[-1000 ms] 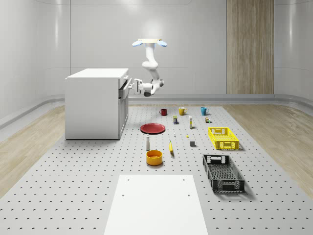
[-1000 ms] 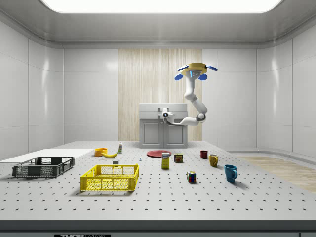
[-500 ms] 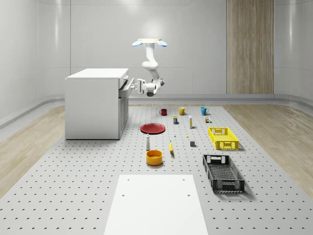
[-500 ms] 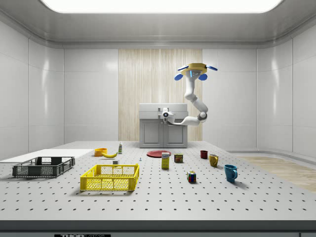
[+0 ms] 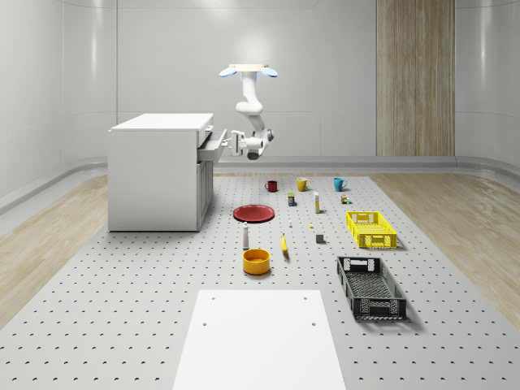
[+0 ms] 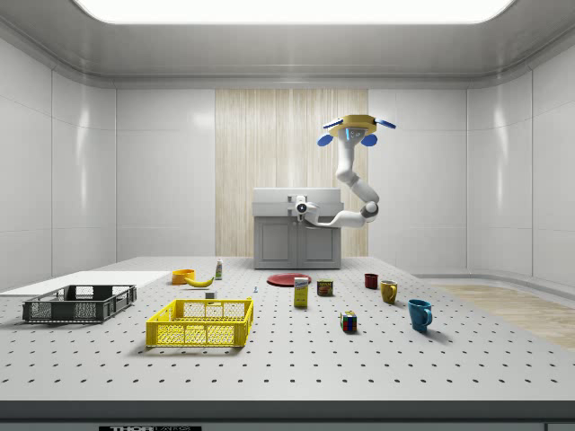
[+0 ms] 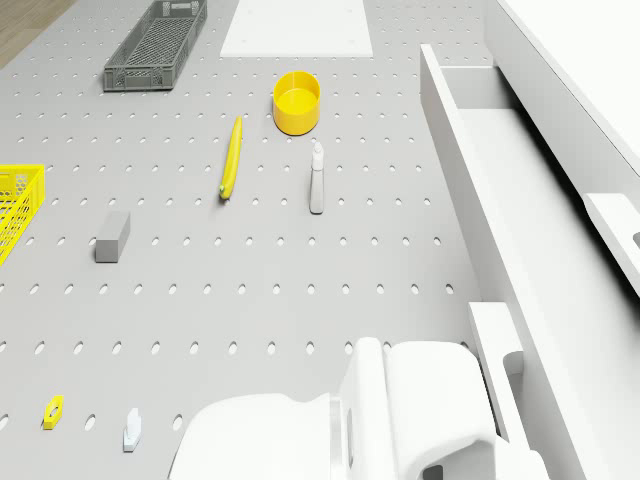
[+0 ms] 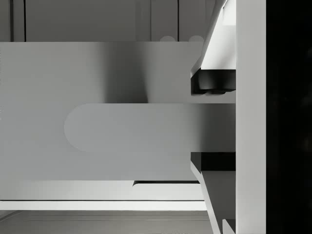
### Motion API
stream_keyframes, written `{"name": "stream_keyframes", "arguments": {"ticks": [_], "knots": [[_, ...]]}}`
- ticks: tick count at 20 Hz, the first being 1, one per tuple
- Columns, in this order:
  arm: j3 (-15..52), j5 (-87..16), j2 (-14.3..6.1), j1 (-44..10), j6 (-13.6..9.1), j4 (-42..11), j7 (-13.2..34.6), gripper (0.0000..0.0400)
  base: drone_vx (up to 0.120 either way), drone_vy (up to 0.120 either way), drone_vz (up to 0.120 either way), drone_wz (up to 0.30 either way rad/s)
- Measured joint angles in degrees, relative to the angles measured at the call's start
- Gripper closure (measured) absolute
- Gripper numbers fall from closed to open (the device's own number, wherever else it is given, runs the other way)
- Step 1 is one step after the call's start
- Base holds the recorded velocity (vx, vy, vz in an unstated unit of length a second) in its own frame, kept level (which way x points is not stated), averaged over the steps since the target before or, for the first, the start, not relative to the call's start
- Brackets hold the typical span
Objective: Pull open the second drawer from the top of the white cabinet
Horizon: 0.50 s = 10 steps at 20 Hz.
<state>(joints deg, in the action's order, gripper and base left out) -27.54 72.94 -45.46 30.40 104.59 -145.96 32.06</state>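
Your drawer (image 5: 213, 140) now sits further out of the cabinet (image 5: 159, 171); the end effector (image 5: 236, 143) is clamped on its handle (image 8: 131, 127).

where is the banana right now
In the whole-scene view the banana lies on the floor just right of the orange bowl, near the small white bottle.

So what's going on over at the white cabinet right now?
The quadrotor drone hovers in the air beside the white cabinet, above the grey perforated floor. Its white arm reaches down to the cabinet front, where the two-finger gripper has its fingers either side of a flat white drawer handle. One drawer near the top stands partly pulled out, its inside visible in the drone view.
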Motion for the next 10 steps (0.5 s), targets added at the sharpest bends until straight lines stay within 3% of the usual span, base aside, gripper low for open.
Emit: {"name": "stream_keyframes", "arguments": {"ticks": [3,10], "knots": [[-1.4,-1.8,-0.7,0.0,-0.8,0.3,1.9,0.0241,0.0,0.0,0.0,0.0],[-5.1,-5.1,-1.7,0.3,-2.6,0.9,2.0,0.0247,0.0,0.0,0.0,0.0]]}}
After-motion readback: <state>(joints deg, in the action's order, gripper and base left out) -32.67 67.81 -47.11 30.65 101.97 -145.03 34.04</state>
